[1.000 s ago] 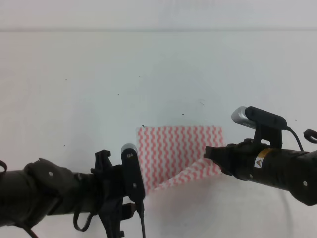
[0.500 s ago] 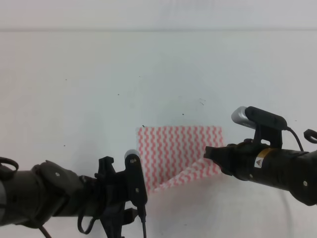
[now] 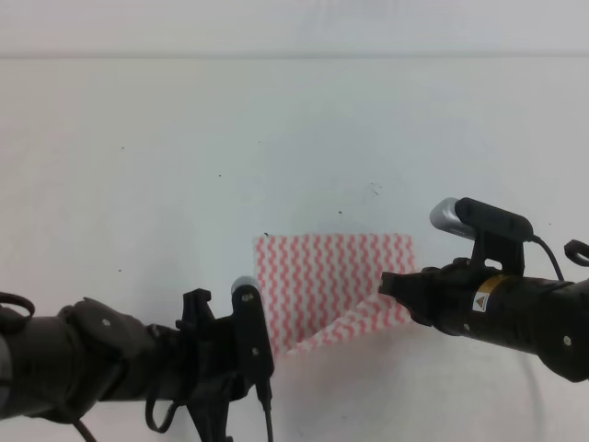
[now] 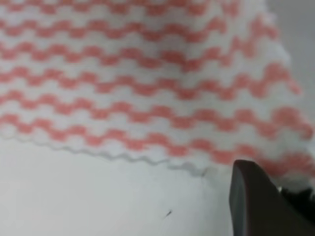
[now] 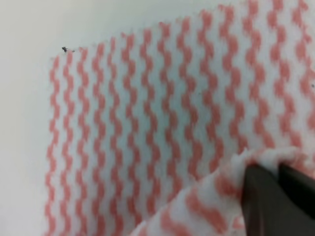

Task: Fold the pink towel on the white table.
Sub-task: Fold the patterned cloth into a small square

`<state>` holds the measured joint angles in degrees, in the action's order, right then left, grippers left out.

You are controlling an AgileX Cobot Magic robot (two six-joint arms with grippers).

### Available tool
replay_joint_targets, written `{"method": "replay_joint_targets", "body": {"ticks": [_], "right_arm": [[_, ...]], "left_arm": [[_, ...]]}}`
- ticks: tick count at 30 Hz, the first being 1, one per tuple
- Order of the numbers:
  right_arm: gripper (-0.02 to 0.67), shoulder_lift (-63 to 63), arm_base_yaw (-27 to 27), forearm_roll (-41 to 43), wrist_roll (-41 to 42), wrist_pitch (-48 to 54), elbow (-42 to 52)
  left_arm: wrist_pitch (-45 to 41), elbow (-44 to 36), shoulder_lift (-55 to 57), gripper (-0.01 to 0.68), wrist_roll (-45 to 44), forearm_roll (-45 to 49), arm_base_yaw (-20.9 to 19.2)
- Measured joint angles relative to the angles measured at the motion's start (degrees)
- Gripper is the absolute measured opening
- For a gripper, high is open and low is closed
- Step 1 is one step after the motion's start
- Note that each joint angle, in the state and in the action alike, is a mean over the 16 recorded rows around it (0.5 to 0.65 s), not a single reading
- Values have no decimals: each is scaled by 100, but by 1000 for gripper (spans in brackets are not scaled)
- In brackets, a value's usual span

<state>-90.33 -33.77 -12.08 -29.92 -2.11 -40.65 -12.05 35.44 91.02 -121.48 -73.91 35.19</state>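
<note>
The pink towel (image 3: 327, 281) lies in the middle of the white table (image 3: 184, 138), its near edge raised in a slanted fold. My right gripper (image 3: 387, 284) is shut on the towel's right near corner and holds it off the table. In the right wrist view the right gripper (image 5: 278, 184) pinches the bunched cloth of the towel (image 5: 147, 123). My left gripper (image 3: 260, 354) sits at the towel's left near corner, mostly hidden under its wrist camera. The left wrist view shows the towel (image 4: 138, 73) and one dark finger (image 4: 253, 206) against its blurred corner. That view does not show whether the jaws hold it.
A few tiny dark specks (image 3: 375, 189) mark the tabletop behind the towel. The table's far edge (image 3: 294, 57) runs along the top of the high view. Both dark arms reach in from the bottom corners, a cable (image 3: 575, 250) looping off the right one.
The left arm has shifted down and toward the near edge over the last second. The towel and the right gripper have kept their place.
</note>
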Motion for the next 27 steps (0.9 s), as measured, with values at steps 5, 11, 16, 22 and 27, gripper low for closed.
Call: {"method": "replay_joint_targets", "body": {"ticks": [5,11,16,22,27], "right_arm": [[-18,0,0,0,0,0,0],[-18,5,1,2,1,-22,1],[-18,5,1,2,1,-41,1],[-18,5,1,2,1,-67,1],[-18,5,1,2,1,-94,-1]], "left_arm": [[103,46,-19,32,26,-285,0],[291,152,-19,-3,35,-670,0],[418,249,-19,-4,35,-895,0],[548,326,-19,-4,29,-1051,0],[664,350,-19,-4,37,-1141,0]]}}
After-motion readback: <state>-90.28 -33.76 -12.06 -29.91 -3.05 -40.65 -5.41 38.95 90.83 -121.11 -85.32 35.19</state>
